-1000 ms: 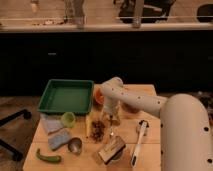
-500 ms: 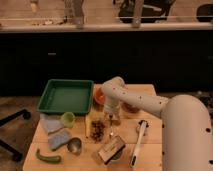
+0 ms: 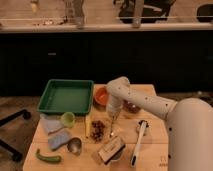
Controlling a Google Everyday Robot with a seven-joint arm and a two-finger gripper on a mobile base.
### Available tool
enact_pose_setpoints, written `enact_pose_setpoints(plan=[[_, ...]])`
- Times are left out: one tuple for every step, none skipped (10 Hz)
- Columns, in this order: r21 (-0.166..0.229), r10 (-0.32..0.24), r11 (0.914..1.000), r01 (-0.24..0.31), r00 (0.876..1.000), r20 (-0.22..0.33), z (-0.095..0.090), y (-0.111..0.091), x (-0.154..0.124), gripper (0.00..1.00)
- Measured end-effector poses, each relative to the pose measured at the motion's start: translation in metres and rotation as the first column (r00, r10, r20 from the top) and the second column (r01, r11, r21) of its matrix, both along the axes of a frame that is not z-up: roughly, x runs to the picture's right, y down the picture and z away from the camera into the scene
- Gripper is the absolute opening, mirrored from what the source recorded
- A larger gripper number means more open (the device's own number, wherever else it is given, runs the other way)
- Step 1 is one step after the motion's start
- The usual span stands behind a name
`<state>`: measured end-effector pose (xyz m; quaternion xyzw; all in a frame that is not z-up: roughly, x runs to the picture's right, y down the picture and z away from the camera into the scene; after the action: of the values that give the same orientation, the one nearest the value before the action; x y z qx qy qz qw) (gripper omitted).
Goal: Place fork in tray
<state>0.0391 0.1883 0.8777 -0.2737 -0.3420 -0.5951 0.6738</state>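
My pincer [image 3: 113, 120] hung low at table centre, closed narrow on what looked like the top end of the small slim silver metal fork [image 3: 111, 132], gripped there for lifting toward the large rectangular green plastic tray [image 3: 65, 97] at ten o'clock.

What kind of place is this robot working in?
Probably an office or lab test area rather than a home: a wooden table holding a green tray and an orange bowl, dark cabinets behind, and an office chair base. The gripper hangs low beside the bowl.
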Motion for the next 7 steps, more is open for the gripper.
enact_pose_setpoints(plan=[[-0.003, -0.002, 1.0000, 0.002, 1.000, -0.002, -0.001, 0.001, 0.001, 0.00], [-0.004, 0.000, 1.0000, 0.000, 1.000, -0.001, -0.001, 0.001, 0.002, 0.00], [0.003, 0.032, 0.9995, -0.032, 0.999, 0.024, -0.002, 0.000, 0.006, 0.00], [0.007, 0.059, 0.9982, -0.060, 0.997, 0.044, -0.003, 0.000, 0.011, 0.00], [0.010, 0.069, 0.9976, -0.069, 0.996, 0.048, -0.004, 0.000, 0.015, 0.00], [0.023, 0.068, 0.9973, -0.069, 0.996, 0.059, -0.005, -0.003, 0.010, 0.00], [0.039, 0.062, 0.9972, -0.064, 0.996, 0.062, -0.009, -0.005, 0.009, 0.00]])
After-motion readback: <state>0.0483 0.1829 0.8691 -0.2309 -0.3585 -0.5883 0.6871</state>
